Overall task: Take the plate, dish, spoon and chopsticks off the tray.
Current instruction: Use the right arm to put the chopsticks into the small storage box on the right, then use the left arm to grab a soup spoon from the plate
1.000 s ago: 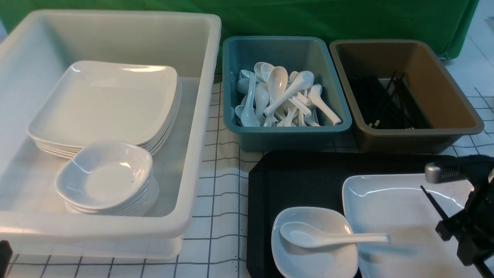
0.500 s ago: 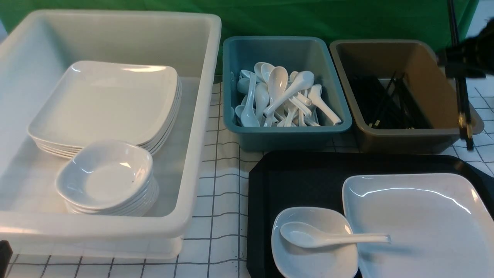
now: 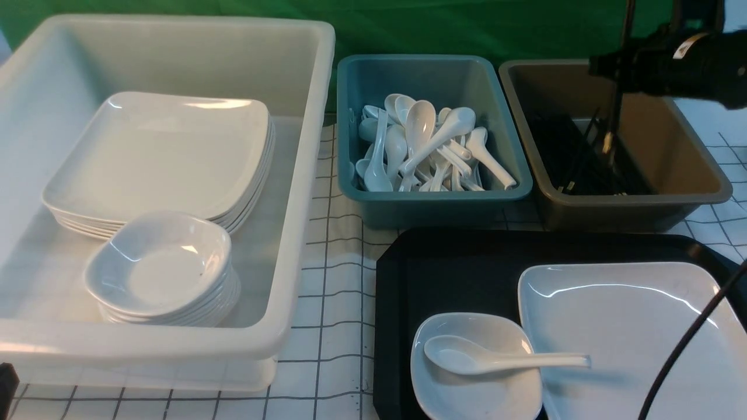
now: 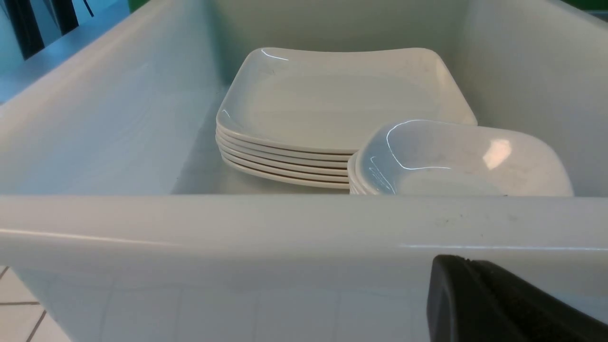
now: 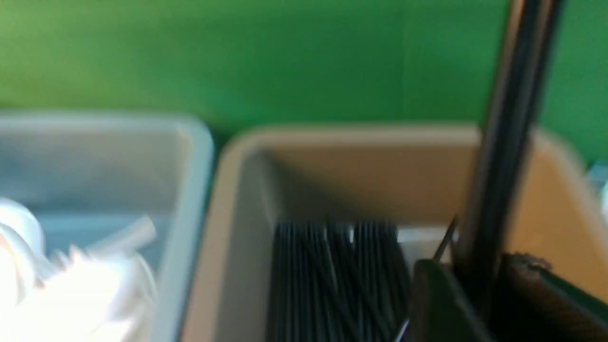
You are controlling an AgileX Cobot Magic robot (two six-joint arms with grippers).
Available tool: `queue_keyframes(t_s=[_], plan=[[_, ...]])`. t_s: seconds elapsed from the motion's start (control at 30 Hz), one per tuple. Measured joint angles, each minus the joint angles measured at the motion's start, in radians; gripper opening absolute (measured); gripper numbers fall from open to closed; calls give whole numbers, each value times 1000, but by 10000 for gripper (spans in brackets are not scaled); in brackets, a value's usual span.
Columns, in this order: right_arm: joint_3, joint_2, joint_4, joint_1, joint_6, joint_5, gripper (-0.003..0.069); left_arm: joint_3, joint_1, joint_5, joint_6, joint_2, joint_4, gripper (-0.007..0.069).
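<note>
Looking ahead, we see thin black chopsticks (image 3: 614, 111) upright at two o'clock, between the jaws of the right gripper (image 3: 607, 64) above the brown plastic tub (image 3: 636, 198) (clamped or freed, we cannot tell). The left gripper (image 4: 479, 294) is closed at seven o'clock. At five o'clock the black rectangular tray (image 3: 455, 268) carries the large white plate (image 3: 630, 338) and the small white dish (image 3: 467, 396), with the white soup spoon (image 3: 496, 360) inside.

Black tray (image 3: 455, 274) and chopsticks (image 3: 614, 114), white plate (image 3: 618, 332) and spoon (image 3: 455, 357), teal tub (image 3: 437, 213), brown tub (image 3: 630, 216), green backdrop (image 3: 467, 29), grid-lined tablecloth (image 3: 332, 291)
</note>
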Motion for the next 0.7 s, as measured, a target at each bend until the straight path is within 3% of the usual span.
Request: queue_keyframes(t_s=[0.07, 0.23, 0.3, 0.33, 0.43, 0.7], plan=[[0, 27, 0, 0, 28, 79, 353, 0, 0, 0, 0, 0, 0, 21], [-19, 23, 0, 0, 39, 239, 337, 0, 0, 0, 0, 0, 0, 21], [-49, -6, 0, 0, 22, 385, 237, 0, 0, 0, 0, 0, 0, 21], [-52, -6, 0, 0, 22, 396, 237, 0, 0, 0, 0, 0, 0, 21], [-105, -94, 0, 0, -19, 590, 64, 0, 0, 0, 0, 0, 0, 21], [-122, -363, 0, 0, -63, 986, 30, 0, 0, 0, 0, 0, 0, 21]])
